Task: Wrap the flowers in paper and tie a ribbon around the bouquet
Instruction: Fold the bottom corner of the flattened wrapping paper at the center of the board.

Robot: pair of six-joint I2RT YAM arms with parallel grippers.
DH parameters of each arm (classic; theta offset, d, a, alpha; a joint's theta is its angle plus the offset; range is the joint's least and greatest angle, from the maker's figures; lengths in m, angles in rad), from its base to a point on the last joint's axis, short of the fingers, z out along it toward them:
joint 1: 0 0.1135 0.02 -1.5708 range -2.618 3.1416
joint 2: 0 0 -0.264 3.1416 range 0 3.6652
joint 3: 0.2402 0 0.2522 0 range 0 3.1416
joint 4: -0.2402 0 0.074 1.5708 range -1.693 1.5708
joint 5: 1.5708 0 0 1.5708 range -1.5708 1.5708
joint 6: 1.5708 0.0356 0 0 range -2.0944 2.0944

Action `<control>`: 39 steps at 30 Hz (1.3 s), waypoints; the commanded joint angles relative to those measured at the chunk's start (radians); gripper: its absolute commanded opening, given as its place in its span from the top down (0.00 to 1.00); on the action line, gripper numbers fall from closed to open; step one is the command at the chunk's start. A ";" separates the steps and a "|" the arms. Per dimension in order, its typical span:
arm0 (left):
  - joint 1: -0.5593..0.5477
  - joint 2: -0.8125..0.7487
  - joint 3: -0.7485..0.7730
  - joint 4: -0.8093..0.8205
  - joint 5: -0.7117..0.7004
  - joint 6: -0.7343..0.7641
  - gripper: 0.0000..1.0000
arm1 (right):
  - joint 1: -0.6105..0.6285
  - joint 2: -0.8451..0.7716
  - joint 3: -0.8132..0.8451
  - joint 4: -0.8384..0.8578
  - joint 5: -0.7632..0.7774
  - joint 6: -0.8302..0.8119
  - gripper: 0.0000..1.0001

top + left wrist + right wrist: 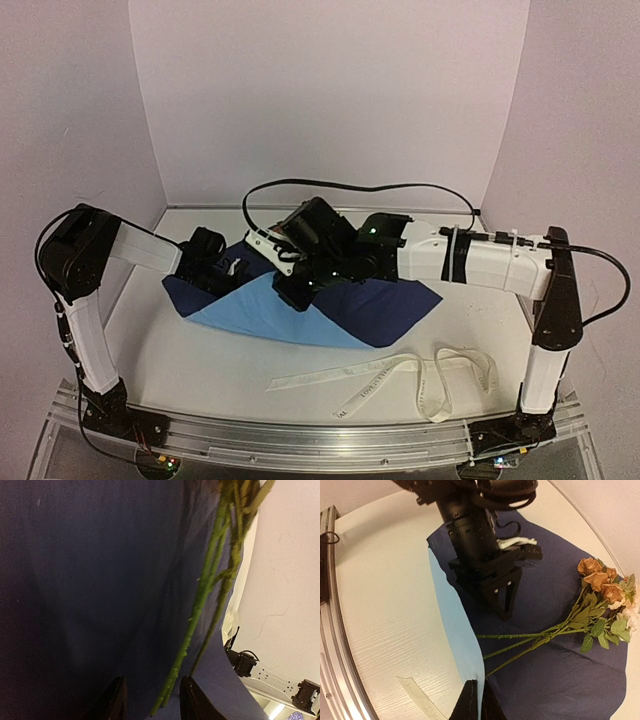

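Right gripper (pixel 476 686) pressed shut; left gripper (pixel 152 681) part-spread; thin-stemmed flowers (pixel 596 580) on matte paper (pixel 555 680)

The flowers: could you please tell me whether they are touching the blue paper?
Touching. The right wrist view shows the flowers lying flat on the dark face of the paper, stems resting directly on it.

The left arm (pixel 85 330) and right arm (pixel 490 262) share one build: white boxy links between rounded black joints, on black bases (pixel 510 430) with small coloured lights. A black cable (pixel 340 184) loops off the right arm, whose white link wears a black band (pixel 455 256); green lights (pixel 372 233) dot its wrist. The left gripper (pixel 505 611) is black and screw-studded, with tapered fingers and a white wire (pixel 516 542).
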 commanded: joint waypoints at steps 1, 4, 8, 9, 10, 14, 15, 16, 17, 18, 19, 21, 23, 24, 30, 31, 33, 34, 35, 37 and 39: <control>-0.001 0.009 -0.040 -0.023 -0.007 0.031 0.63 | -0.002 0.038 0.087 -0.058 0.010 -0.024 1.00; -0.001 0.007 -0.048 -0.067 -0.040 0.047 0.64 | -0.011 0.049 0.082 -0.062 0.026 -0.044 1.00; 0.000 0.012 -0.060 -0.090 -0.064 0.059 0.64 | -0.063 0.070 0.079 -0.063 0.001 -0.019 1.00; 0.000 0.012 -0.061 -0.093 -0.066 0.060 0.64 | -0.078 0.077 0.082 -0.063 -0.007 -0.012 1.00; 0.000 0.010 -0.059 -0.096 -0.070 0.063 0.64 | -0.092 0.084 0.086 -0.062 -0.027 -0.010 1.00; 0.000 -0.015 -0.024 -0.132 -0.091 0.081 0.63 | -0.140 0.132 0.124 -0.063 -0.070 -0.001 1.00; 0.000 -0.024 -0.008 -0.150 -0.101 0.089 0.62 | -0.150 0.148 0.134 -0.063 -0.079 0.001 1.00; 0.000 -0.032 0.010 -0.168 -0.108 0.099 0.61 | -0.160 0.162 0.148 -0.064 -0.087 0.001 1.00; 0.000 -0.044 0.027 -0.184 -0.120 0.105 0.60 | -0.169 0.177 0.160 -0.065 -0.090 0.002 1.00; 0.001 -0.055 0.044 -0.201 -0.136 0.110 0.60 | -0.175 0.195 0.170 -0.065 -0.095 0.002 1.00; 0.001 -0.068 0.065 -0.220 -0.152 0.117 0.59 | -0.181 0.208 0.179 -0.065 -0.100 0.000 1.00; 0.002 -0.092 0.101 -0.255 -0.178 0.127 0.57 | -0.188 0.233 0.191 -0.064 -0.106 -0.014 1.00; 0.002 -0.118 0.132 -0.288 -0.212 0.137 0.55 | -0.190 0.257 0.200 -0.059 -0.104 -0.031 1.00; 0.003 -0.130 0.145 -0.305 -0.234 0.141 0.54 | -0.192 0.269 0.205 -0.053 -0.101 -0.036 1.00; 0.022 -0.234 0.176 -0.391 -0.396 0.166 0.47 | -0.199 0.333 0.238 -0.017 -0.080 -0.057 1.00; 0.023 -0.254 0.177 -0.400 -0.415 0.170 0.46 | -0.200 0.342 0.244 -0.010 -0.077 -0.065 1.00; 0.023 -0.295 0.179 -0.419 -0.442 0.184 0.44 | -0.200 0.364 0.259 0.004 -0.068 -0.083 1.00; 0.023 -0.313 0.177 -0.428 -0.451 0.189 0.44 | -0.200 0.374 0.266 0.012 -0.062 -0.091 1.00; 0.023 -0.332 0.170 -0.429 -0.455 0.189 0.43 | -0.202 0.385 0.271 0.019 -0.055 -0.098 1.00; 0.019 -0.366 0.151 -0.430 -0.452 0.187 0.43 | -0.203 0.403 0.274 0.047 -0.041 -0.111 1.00; 0.005 -0.401 0.120 -0.419 -0.441 0.185 0.45 | -0.205 0.423 0.275 0.075 -0.025 -0.124 1.00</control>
